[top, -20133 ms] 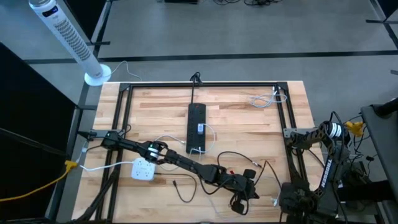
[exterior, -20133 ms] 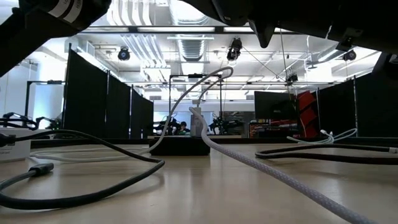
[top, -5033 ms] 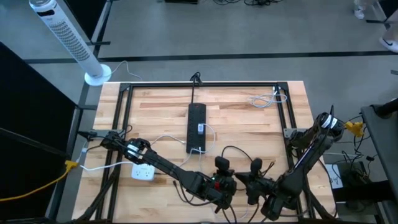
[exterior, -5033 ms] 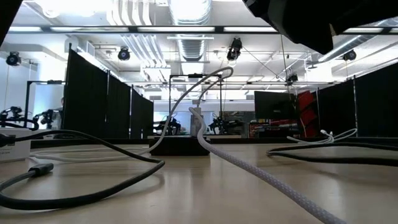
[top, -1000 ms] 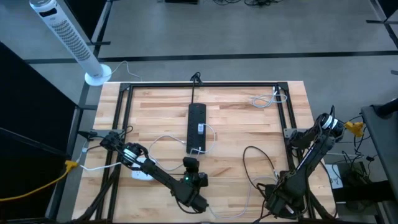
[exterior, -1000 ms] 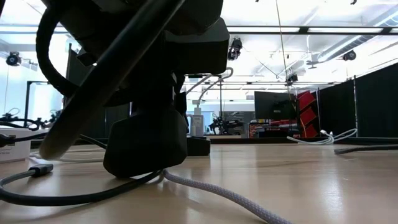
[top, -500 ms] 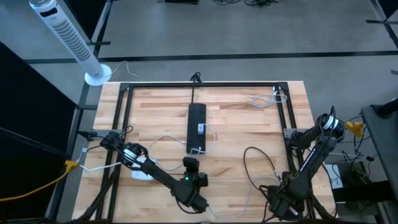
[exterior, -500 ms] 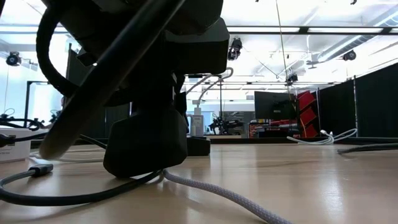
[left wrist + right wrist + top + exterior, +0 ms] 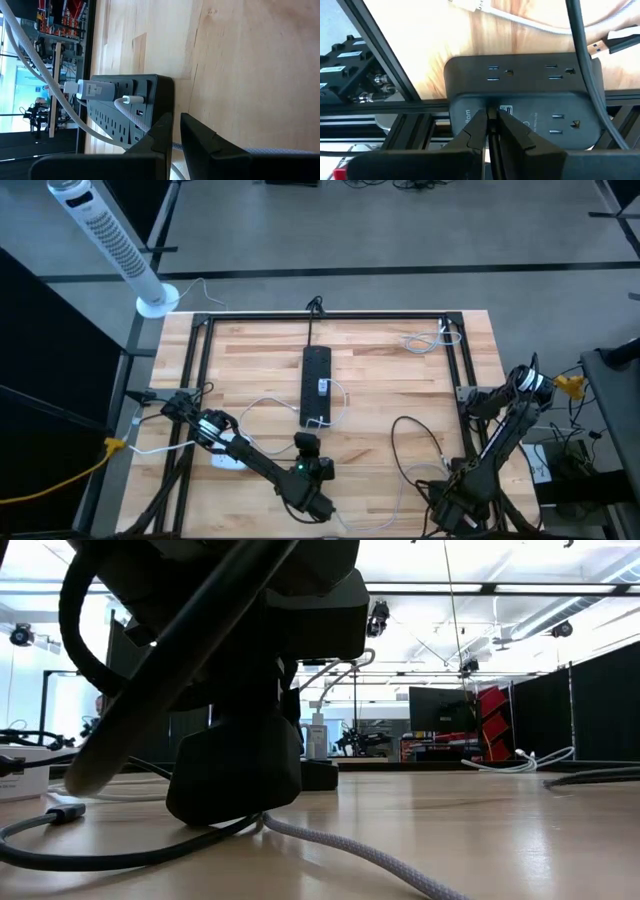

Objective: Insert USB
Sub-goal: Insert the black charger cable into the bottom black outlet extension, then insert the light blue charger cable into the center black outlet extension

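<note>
The black power strip (image 9: pixel 316 385) lies mid-table; the left wrist view shows it (image 9: pixel 125 107) with a white charger (image 9: pixel 92 90) and the white USB plug (image 9: pixel 127 100) seated in its near end. The white braided cable (image 9: pixel 142 125) runs from that plug back to my left gripper (image 9: pixel 304 440), which is low on the table just near of the strip (image 9: pixel 315 775), turned on its side and closed to a narrow gap (image 9: pixel 175 122). My right gripper (image 9: pixel 452 500) is shut (image 9: pixel 490 117) at the near right corner, facing a dark outlet box (image 9: pixel 520 95). My left gripper is closed on the white braided cable a short way behind its plug; the cable shows in the narrow gap between the fingers (image 9: pixel 173 146). The fingers come level from the table's near side, across the cable. The cable (image 9: pixel 340 848) trails out under the gripper along the table.
A white adapter block (image 9: pixel 228 452) lies by the left arm. A black cable loops on the table near the right arm (image 9: pixel 415 445), its USB end (image 9: pixel 602 47) lying loose. A coiled white cable (image 9: pixel 425 340) is at the far right. Black frame rails edge the table.
My right arm has turned at the table's near right corner. My left gripper and the cable have moved.
</note>
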`<state>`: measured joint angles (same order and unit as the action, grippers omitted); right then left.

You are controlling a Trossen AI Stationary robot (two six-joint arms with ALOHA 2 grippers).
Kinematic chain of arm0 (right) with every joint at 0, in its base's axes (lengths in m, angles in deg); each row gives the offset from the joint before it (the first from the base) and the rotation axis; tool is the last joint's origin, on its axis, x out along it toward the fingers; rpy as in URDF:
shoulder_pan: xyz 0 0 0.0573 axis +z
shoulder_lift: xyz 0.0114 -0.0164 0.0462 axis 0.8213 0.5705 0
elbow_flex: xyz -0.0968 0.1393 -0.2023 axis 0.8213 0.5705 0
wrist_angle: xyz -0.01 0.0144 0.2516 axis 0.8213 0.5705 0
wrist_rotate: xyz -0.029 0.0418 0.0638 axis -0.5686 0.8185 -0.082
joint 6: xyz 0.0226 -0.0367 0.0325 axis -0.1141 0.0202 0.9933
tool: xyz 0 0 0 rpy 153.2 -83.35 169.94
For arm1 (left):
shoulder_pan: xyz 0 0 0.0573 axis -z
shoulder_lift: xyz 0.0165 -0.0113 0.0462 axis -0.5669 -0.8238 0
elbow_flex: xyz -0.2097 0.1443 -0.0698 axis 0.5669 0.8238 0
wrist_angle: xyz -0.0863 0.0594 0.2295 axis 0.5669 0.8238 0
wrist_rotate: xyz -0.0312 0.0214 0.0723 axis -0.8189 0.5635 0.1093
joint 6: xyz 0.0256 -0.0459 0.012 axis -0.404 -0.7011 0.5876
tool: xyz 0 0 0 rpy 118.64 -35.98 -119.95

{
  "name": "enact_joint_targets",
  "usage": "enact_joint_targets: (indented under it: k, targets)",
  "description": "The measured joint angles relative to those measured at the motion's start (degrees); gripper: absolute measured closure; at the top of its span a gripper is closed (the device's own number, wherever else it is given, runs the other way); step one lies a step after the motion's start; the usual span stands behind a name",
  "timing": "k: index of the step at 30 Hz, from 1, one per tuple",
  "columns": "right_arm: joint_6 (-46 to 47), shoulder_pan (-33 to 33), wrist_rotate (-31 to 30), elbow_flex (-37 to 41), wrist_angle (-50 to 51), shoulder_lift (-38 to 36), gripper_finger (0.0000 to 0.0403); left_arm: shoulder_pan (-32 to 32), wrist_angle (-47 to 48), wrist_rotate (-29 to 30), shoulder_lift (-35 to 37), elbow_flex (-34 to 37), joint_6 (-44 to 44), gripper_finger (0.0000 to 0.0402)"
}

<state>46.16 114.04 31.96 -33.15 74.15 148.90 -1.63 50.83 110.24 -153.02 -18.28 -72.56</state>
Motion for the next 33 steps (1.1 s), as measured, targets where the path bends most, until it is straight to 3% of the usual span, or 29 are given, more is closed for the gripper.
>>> enact_joint_targets:
  k: [4, 10, 14, 19, 23, 27, 29, 33]
  targets:
    - [-0.5, 0.1, -1.4, -1.0, 0.9, -0.8, 0.0367, 0.0, 0.0, 0.0, 0.0, 0.0, 0.0, 0.0377]
    - [-2.5, -1.7, -7.9, -5.3, 5.1, -1.6, 0.0256, -0.1, -0.1, 0.4, 0.0, 0.0, 0.1, 0.0377]
    - [-4.3, -3.5, -14.1, -9.5, 8.6, -3.0, 0.0216, -0.2, -0.2, 0.7, 0.0, 0.0, 0.1, 0.0377]
    - [-9.8, -5.3, -25.9, -16.9, 15.0, -3.1, 0.0214, -0.3, -0.1, 0.6, 0.0, 0.0, 0.1, 0.0377]
    - [-14.7, -5.8, -44.6, -20.5, 18.1, -3.3, 0.0228, -0.1, 3.6, 0.9, 0.1, -0.1, -4.2, 0.0377]
    - [-11.3, -8.2, -63.0, -20.7, 22.0, -4.1, 0.0244, 1.0, 18.5, 2.3, 1.6, 0.2, -17.0, 0.0377]
    - [-9.7, -11.3, -66.7, -20.5, 25.2, -4.4, 0.0252, 2.4, 22.3, 4.5, 4.1, 0.8, -24.5, 0.0377]
    - [-14.3, -19.4, -69.5, -19.8, 25.8, -5.1, 0.0265, 5.4, 17.0, 10.5, 12.0, 6.5, -25.4, 0.0377]
